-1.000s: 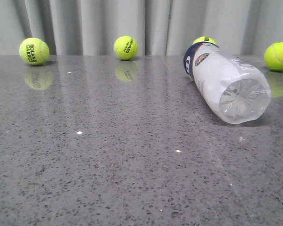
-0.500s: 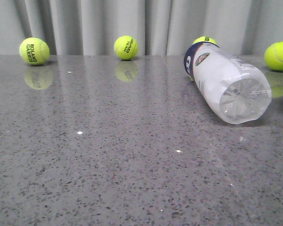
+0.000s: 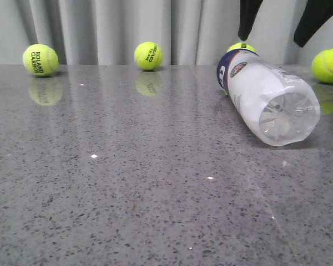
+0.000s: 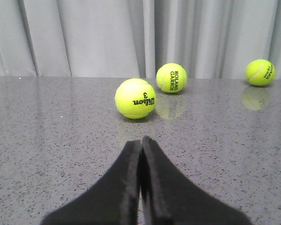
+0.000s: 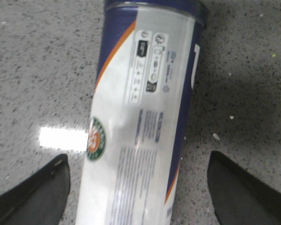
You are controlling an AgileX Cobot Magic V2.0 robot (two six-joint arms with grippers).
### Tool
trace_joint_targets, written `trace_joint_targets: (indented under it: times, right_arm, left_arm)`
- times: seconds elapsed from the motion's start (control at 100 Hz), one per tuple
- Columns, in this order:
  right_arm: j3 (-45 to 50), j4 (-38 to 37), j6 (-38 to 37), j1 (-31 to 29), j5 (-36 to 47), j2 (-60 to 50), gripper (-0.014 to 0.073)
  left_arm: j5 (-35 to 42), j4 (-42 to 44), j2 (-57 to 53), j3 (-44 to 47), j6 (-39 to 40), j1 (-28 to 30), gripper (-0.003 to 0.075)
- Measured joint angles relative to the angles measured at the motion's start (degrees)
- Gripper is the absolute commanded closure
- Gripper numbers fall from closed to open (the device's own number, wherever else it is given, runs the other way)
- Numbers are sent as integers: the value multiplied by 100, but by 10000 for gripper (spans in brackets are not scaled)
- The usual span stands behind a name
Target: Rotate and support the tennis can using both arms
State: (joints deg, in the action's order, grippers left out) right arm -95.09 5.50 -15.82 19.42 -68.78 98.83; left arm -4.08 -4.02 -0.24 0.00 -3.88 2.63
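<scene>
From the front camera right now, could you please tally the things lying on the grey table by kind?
Fuzzy yellow-green tennis balls: 4
Whitish translucent plastic tennis can with navy band, lying on its side: 1
Total: 5

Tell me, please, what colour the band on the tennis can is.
Navy, edged in orange, on the tennis can; right wrist view.

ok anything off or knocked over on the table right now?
The tennis can lies on its side on the table, empty, angled with its clear base toward the camera. No damage or spill shows. The right gripper hangs open above it; the left gripper is shut.
</scene>
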Motion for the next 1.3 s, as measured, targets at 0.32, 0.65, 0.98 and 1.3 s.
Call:
trace_joint_targets:
  times: [0.32, 0.65, 0.98, 1.3]
  right_arm:
    - [-83, -35, -69, 0, -14, 687, 3]
    - [-140, -1, -83, 0, 6, 929, 12]
    - [-140, -1, -58, 0, 50, 929, 382]
    - [-1085, -38, 1819, 250, -125, 1062, 379]
  left_arm:
    - [0, 0, 0, 0, 0, 0, 740]
    - [0, 0, 0, 0, 0, 0, 740]
    - [0, 0, 0, 0, 0, 0, 740]
    - [0, 0, 0, 0, 0, 0, 740]
